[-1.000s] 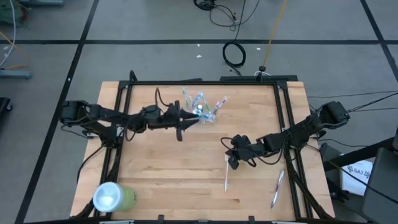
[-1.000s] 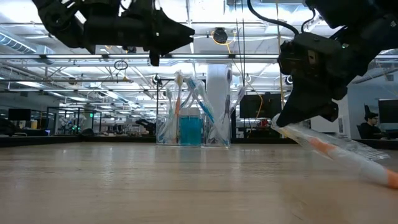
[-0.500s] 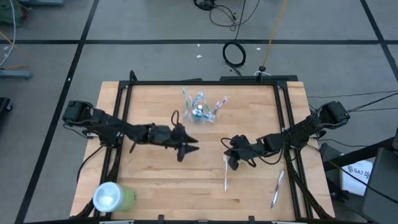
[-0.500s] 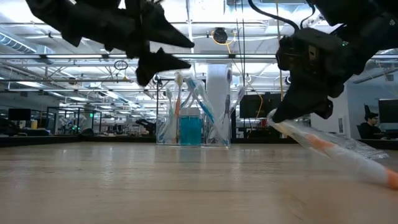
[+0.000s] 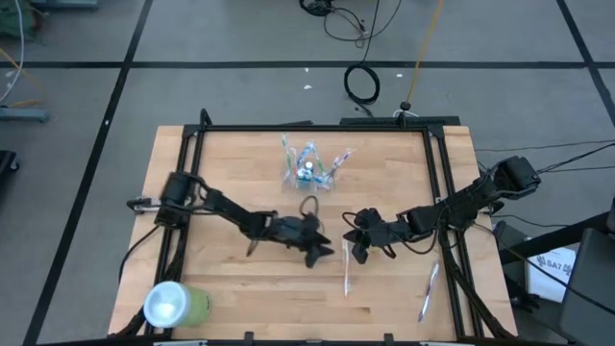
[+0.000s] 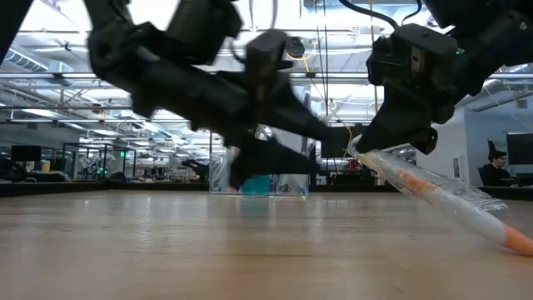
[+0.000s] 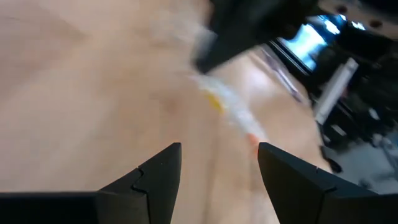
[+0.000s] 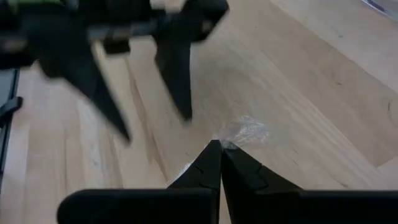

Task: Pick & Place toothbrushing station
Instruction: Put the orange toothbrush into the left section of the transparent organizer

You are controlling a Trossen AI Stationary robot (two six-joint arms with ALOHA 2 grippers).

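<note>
The toothbrushing station, a clear cup (image 5: 307,171) holding several toothbrushes, stands at the far middle of the table; in the low view it is mostly hidden behind my left arm. Right of the table's middle, my right gripper (image 5: 357,250) is shut on a toothbrush in a clear wrapper (image 5: 347,274). My left gripper (image 5: 322,255) stands open just left of it, low over the table, touching nothing. In the left wrist view the wrapped toothbrush (image 7: 225,112) lies ahead of the open fingers. My right gripper pinches the crinkled end of the clear wrapper (image 8: 244,132) between its two shut fingertips, slanting down from the table's right side. The toothbrush slopes down from the fingers (image 6: 371,154), and its other end (image 6: 515,240) rests on the table.
A second wrapped toothbrush (image 5: 428,293) lies near the front right edge. A light-green cup (image 5: 173,306) lies on its side at the front left corner. A dark frame (image 5: 307,128) runs round the tabletop. Bare wood lies between the arms and the near edge.
My left gripper has left the clear cup and swung down toward the near right, ending beside my right gripper and the wrapped toothbrush. It has rolled on the way, and its fingers have opened wider. My right gripper has kept its hold in place.
</note>
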